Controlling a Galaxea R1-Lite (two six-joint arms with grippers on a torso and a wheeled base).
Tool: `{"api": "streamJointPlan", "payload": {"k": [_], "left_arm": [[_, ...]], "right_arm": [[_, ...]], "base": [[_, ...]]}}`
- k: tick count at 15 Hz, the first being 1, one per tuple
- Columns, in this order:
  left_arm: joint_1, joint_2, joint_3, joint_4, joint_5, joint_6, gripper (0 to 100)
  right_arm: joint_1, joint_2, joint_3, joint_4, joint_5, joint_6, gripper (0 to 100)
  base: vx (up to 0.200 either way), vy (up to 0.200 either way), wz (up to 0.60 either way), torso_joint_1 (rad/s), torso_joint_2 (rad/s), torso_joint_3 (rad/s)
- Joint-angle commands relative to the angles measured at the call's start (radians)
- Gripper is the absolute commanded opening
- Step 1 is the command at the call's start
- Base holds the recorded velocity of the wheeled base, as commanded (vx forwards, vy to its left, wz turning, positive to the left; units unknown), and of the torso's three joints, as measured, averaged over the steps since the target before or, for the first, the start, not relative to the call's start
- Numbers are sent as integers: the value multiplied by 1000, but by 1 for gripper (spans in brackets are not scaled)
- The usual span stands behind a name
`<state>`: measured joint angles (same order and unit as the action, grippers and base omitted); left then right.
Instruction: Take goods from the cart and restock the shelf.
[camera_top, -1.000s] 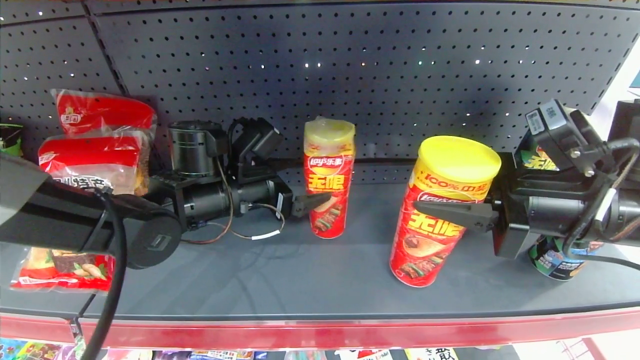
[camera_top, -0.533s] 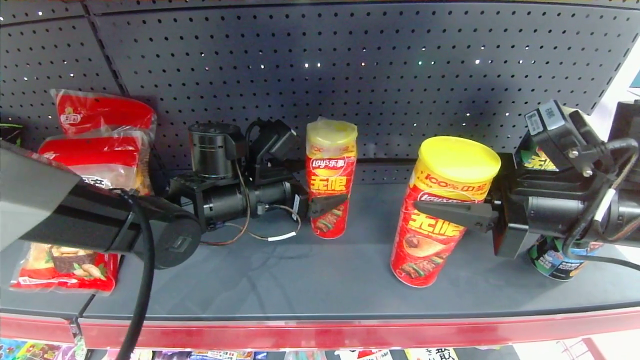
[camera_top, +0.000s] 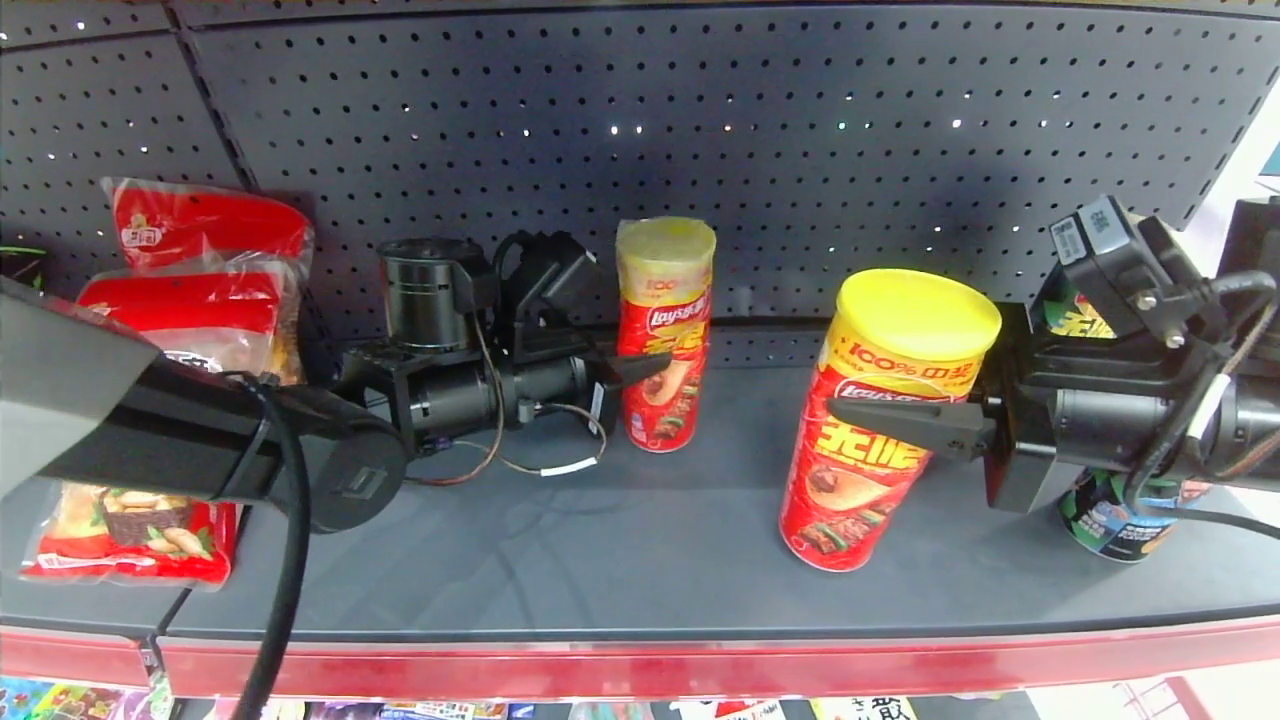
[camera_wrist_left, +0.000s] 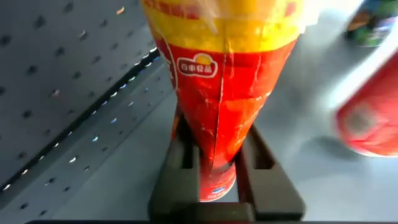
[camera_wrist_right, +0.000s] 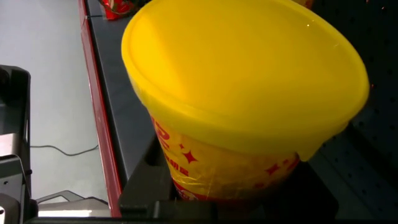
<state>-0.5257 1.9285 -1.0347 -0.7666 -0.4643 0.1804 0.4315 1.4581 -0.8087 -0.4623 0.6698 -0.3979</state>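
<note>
Your left jaws pinch the small can; it stands straight up between them, on the shelf by the back wall. Your right jaws hold the big can, upright too, between them.

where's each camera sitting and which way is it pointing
Head view: on the head, facing forward and down at the shelf; both arms show, left pincer on the small can, right pincer on the big can.
Left wrist view: on the left wrist, looking along its fingers at the small can and pegboard.
Right wrist view: on the right wrist, looking onto the big can's yellow lid.
Shared: head and left wrist views show both cans.
</note>
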Motion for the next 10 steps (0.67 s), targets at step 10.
{"api": "streamJointPlan", "payload": {"k": [10], "left_arm": [[-100,-491,513,7,-4,-27,0]], "right_arm": [[-8,71,-86,-1,-30,22,0]], "base": [[0,0,0,0,0,0]]}}
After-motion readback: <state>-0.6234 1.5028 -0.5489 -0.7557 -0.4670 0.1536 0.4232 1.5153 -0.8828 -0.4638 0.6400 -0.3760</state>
